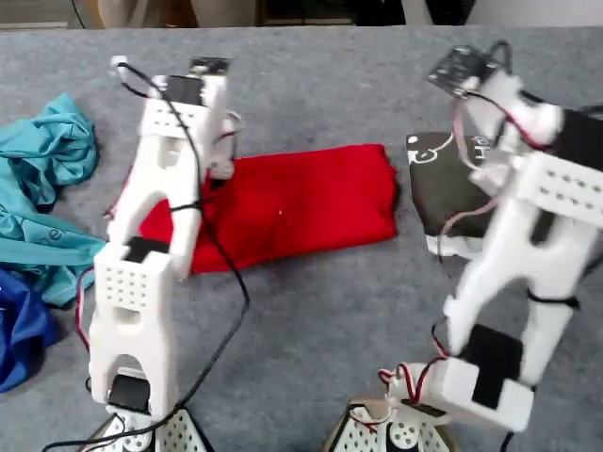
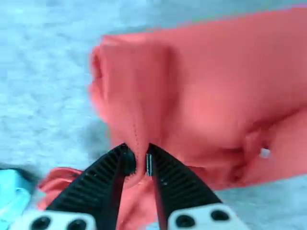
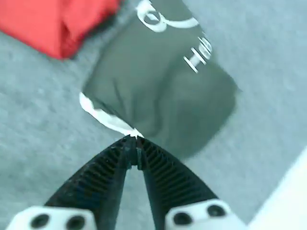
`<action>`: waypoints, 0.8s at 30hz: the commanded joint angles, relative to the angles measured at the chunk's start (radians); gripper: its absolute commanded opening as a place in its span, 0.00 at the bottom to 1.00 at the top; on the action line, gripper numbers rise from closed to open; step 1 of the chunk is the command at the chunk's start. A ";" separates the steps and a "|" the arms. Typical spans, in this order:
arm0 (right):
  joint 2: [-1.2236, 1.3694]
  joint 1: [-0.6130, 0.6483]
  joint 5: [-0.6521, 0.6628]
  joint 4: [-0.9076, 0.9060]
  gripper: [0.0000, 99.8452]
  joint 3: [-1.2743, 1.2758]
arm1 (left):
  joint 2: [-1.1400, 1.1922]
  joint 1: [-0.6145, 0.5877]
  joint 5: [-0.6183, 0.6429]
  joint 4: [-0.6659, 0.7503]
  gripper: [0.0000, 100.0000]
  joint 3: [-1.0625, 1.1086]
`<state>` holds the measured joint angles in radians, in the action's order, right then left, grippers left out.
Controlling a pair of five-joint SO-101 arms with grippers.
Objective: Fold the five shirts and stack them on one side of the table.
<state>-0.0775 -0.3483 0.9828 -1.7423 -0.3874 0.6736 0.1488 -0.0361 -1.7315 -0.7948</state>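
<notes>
Light falls bright and even over the grey table [image 1: 311,311], seemingly from above; shadows are soft and short; a thin dark band lies under the near edge of the red shirt [image 1: 301,202]; in the left wrist view a dim patch darkens the table beside the shirt's fold.

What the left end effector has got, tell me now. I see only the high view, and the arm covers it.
Observer: The left end effector is shut on a raised fold of the red shirt.
Operator: Now report the right one.
Observer: The right end effector is shut, with its tips by the edge of the black shirt. I cannot tell whether they pinch any cloth.
</notes>
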 commanded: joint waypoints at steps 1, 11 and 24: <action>-0.090 -0.094 0.048 0.018 0.00 -0.004 | -0.018 0.081 0.077 -0.011 0.02 -0.058; -0.248 -0.234 -0.055 -0.038 0.00 0.153 | -0.024 0.261 0.359 0.187 0.02 -0.058; -0.409 -0.298 -0.051 0.091 0.00 0.467 | -0.016 0.434 0.462 0.427 0.02 -0.178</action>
<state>-0.4396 -0.6322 0.9429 -1.6747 0.0575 0.6751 0.5692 0.4043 -1.3571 -0.9206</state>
